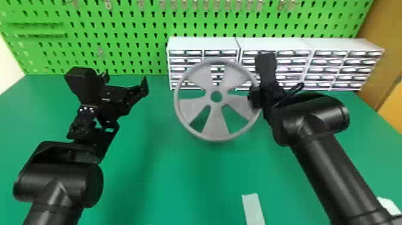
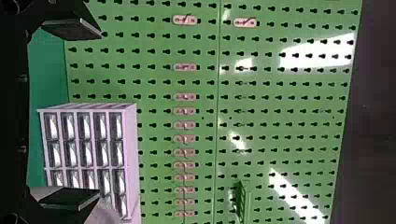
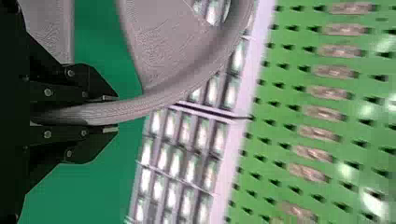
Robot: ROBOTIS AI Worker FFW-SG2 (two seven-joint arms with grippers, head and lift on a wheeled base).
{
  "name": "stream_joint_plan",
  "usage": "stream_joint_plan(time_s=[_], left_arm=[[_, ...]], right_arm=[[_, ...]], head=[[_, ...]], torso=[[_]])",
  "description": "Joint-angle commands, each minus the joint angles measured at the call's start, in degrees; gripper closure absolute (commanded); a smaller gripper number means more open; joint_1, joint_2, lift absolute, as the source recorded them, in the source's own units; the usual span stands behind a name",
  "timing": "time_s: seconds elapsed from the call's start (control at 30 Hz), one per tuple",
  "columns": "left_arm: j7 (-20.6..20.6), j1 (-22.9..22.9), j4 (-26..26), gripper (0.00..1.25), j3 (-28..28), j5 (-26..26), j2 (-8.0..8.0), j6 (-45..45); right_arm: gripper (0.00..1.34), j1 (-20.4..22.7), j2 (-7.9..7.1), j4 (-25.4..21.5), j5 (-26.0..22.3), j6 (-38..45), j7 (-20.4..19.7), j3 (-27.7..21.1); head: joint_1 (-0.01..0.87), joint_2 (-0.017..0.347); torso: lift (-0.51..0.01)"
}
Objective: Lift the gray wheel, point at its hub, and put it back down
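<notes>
You've got the gray, round, five-spoked wheel (image 1: 215, 125) up off the green tabletop (image 1: 167, 179), its broad face turned to the head camera and the hub (image 1: 216, 105) in plain sight, a round hole through its middle. Your right gripper (image 1: 256, 97) has it by the rim, on the robot's right side of the wheel; in the right wrist view, the two black fingers (image 3: 100, 93) are clamped on either side of that curved rim. Over to the left, your left gripper (image 1: 125, 78) is above the table with its fingers spread wide and nothing between them, well apart from the wheel. Behind the wheel, you have the white cabinets of small drawers (image 1: 203, 43) against the green pegboard (image 1: 119, 30). Nearer you, a pale flat strip (image 1: 253, 209) lies on the tabletop.
</notes>
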Motion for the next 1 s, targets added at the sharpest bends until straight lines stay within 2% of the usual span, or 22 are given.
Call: stream_joint_plan(time_s=[0.0,0.2,0.4,0.53,0.77,0.97], left_arm=[[0.0,0.0,-0.1,0.10,0.0,0.0,0.00,0.0],[-0.1,0.4,-0.2,0.10,0.1,0.1,0.00,0.0],[-0.1,0.4,-0.4,0.10,0.0,0.2,0.00,0.0],[-0.2,0.6,-0.4,0.10,-0.1,0.2,0.00,0.1],[-0.4,1.1,-1.1,0.10,-0.3,0.3,0.09,0.4],[-0.4,1.5,-1.6,0.10,-0.4,0.3,0.09,0.7]], right_arm=[[1.33,1.0,-0.70,-2.1,0.2,-6.7,-1.0,-0.6],[1.33,1.9,-1.40,-3.5,0.7,-15.8,-3.3,-0.3],[1.33,2.5,-2.54,-3.6,1.0,-24.9,-7.6,1.3],[1.33,2.6,-3.16,-3.3,2.7,-31.3,-9.3,1.5],[1.33,2.5,-3.16,-1.8,4.6,-40.4,-9.4,0.5],[1.33,1.6,-3.25,2.1,4.0,-48.9,-9.3,0.9]], head=[[0.692,0.048],[0.692,0.048],[0.692,0.048],[0.692,0.048],[0.692,0.048],[0.692,0.048]], torso=[[-0.088],[-0.088],[-0.088],[-0.088],[-0.088],[-0.088]])
